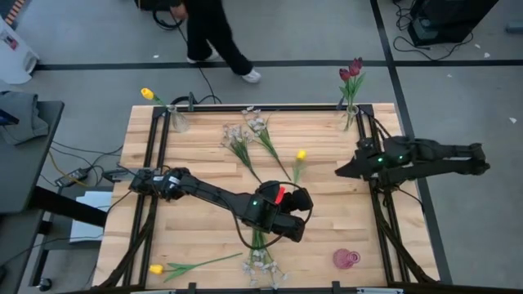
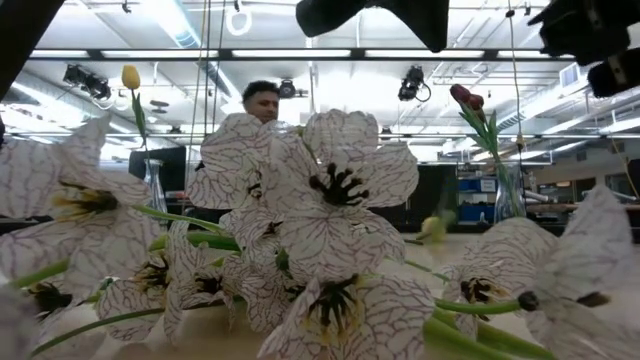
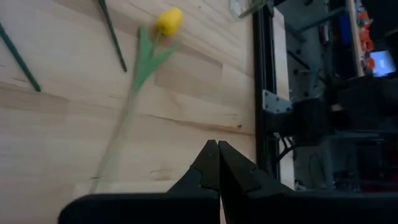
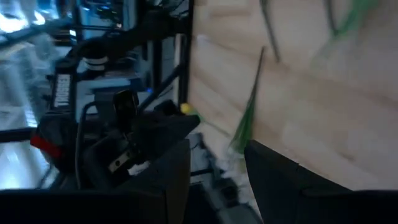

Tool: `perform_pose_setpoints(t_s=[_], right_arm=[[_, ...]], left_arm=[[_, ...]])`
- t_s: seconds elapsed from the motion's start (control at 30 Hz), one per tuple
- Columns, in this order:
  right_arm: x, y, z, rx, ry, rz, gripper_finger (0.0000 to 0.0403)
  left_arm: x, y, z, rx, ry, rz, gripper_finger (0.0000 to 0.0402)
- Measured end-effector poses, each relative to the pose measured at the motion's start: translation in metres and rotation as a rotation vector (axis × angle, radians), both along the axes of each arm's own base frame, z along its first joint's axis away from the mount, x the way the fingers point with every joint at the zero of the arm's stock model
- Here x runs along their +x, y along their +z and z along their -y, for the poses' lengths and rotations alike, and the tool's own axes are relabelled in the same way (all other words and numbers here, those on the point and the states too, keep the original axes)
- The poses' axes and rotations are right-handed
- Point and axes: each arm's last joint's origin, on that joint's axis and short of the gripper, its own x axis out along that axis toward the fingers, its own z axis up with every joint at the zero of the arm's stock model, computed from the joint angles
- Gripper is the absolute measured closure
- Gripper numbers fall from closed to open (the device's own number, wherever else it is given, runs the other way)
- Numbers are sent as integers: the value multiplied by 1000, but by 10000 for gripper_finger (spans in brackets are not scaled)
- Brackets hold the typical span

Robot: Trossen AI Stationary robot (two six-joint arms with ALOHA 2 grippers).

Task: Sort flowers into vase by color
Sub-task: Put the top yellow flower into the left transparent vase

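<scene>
Left gripper (image 3: 217, 152), over mid-table, jaws pressed together on nothing. Right gripper (image 4: 217, 155), at the table's right edge, jaws parted, nothing held. 1 yellow tulip (image 1: 300, 155) lies mid-table; another (image 1: 156, 269) lies near the front-left corner; dark red tulips (image 1: 352, 69) stand in the back-right vase (image 1: 350, 113).

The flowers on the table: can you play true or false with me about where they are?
1. A yellow tulip stands in the vase at the far left corner. True.
2. The dark red tulips lie flat on the table. False: they stand in the far right vase.
3. The left gripper is shut and holds nothing. True.
4. No yellow tulip lies on the table. False: one lies near the front left corner, another mid-table.
</scene>
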Motion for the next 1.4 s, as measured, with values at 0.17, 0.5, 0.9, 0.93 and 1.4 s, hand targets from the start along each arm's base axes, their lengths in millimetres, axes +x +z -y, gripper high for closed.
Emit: perform_pose_setpoints(t_s=[0.17,0.5,0.9,0.93,1.4], right_arm=[[11,-25,-3,53,72,48,238],[16,-15,-5,-65,181,245,238],[8,7,-7,-17,212,466,238],[7,8,-7,-13,210,475,238],[-9,29,-5,-31,190,597,238]], left_arm=[[3,-2,0,-43,-170,-103,400],[27,-26,-36,39,-649,-368,261],[58,-81,-119,-101,-675,-459,81],[61,-83,-123,-98,-669,-440,81],[69,-116,-151,-70,-609,-501,143]])
